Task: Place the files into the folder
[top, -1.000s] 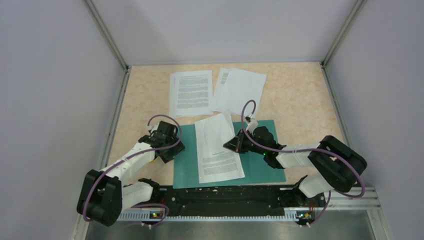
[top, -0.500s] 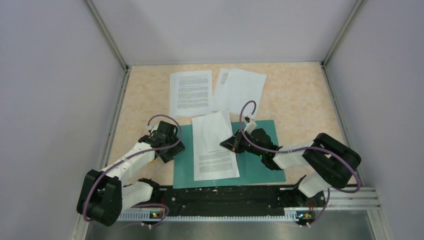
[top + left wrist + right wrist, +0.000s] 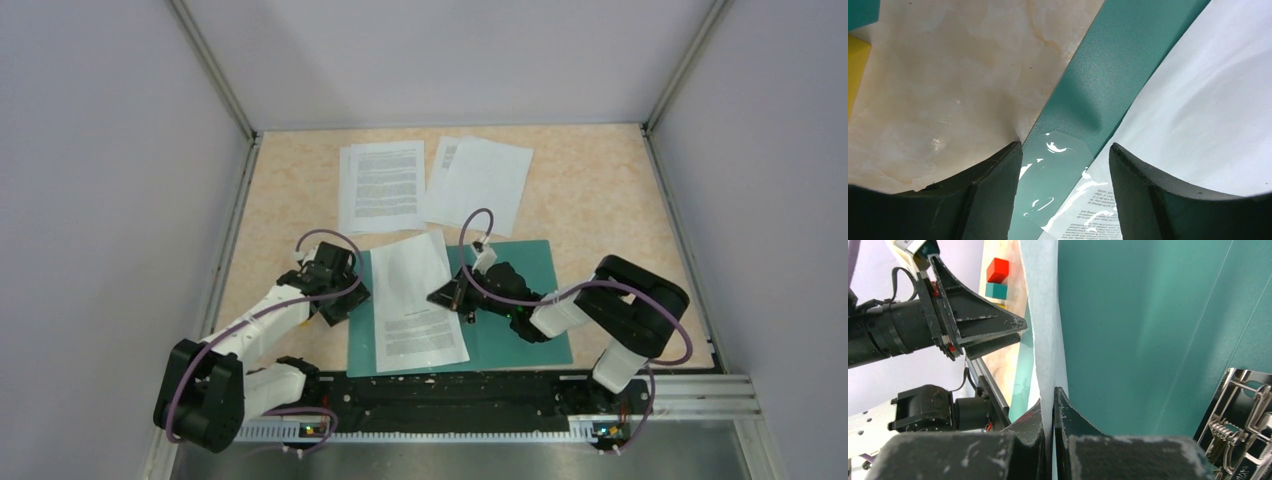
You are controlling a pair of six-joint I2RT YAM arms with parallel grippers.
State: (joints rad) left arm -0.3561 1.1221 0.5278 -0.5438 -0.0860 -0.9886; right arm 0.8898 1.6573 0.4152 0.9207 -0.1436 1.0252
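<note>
Files are only partly gathered: one printed sheet lies on the left half of the open folder, skewed, with its far end poking just past the folder's far edge, while two overlapping stacks of other sheets lie on the table beyond that far edge, only a narrow gap from the folder. The right gripper is over the middle of the folder, its jaws pressed together on the right edge of the printed sheet, which rises thin and upright between them in the right wrist view; the metal fastener shows just beside it on the folder's inner face. The left gripper sits at the folder's left edge with its jaws apart and nothing between them but the teal border, a patch of clear tape and a corner of the sheet beneath; whether it touches the folder cannot be told. The step in hand looks like seating this first sheet squarely on the folder. The next move likely calls for squaring the sheet to the folder's edges so that it no longer overhangs the far edge, then letting go without dragging the paper. After that the two stacks of sheets beyond the folder need fetching, and thin paper lying flat may be hard to lift.
</note>
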